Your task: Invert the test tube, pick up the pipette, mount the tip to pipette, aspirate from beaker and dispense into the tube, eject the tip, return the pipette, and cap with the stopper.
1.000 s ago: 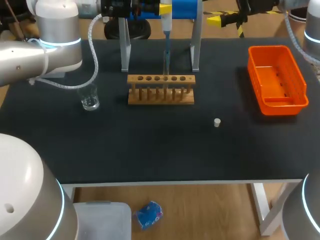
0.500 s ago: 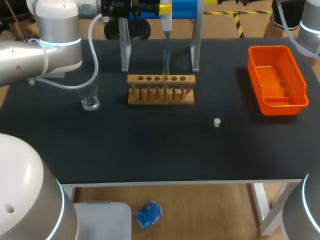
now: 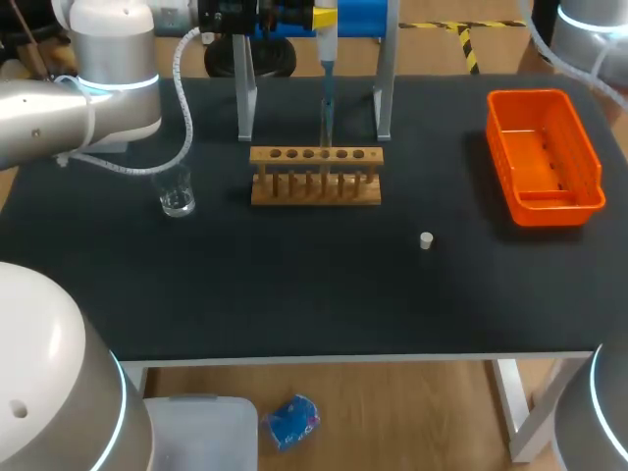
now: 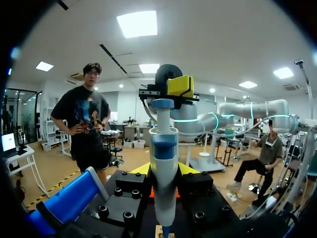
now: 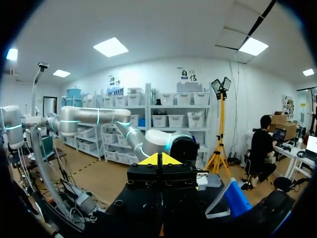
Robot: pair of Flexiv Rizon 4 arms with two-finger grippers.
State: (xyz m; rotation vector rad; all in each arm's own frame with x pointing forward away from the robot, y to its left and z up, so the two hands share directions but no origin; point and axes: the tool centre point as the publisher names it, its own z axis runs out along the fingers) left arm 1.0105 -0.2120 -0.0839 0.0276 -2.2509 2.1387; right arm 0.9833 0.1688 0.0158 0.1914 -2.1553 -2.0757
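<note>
The white and blue pipette (image 3: 327,54) hangs upright in my left gripper. My left gripper (image 3: 319,16) is shut on its upper body; in the left wrist view the pipette (image 4: 163,148) stands between the two yellow tips of my left gripper (image 4: 163,171). Below it is the wooden tube rack (image 3: 315,175); I cannot make out a tube in it. A glass beaker (image 3: 177,199) stands to the rack's left. The small white stopper (image 3: 425,239) lies right of the middle. My right gripper (image 5: 158,159) is shut and empty, off the table's back right.
An orange bin (image 3: 546,157) stands at the right side of the black table (image 3: 294,294). My right arm (image 3: 589,20) shows only at the far right corner.
My right arm has drawn back out of the head view towards the far right corner, and its gripper has gone from open to shut. The left arm and pipette have not moved.
</note>
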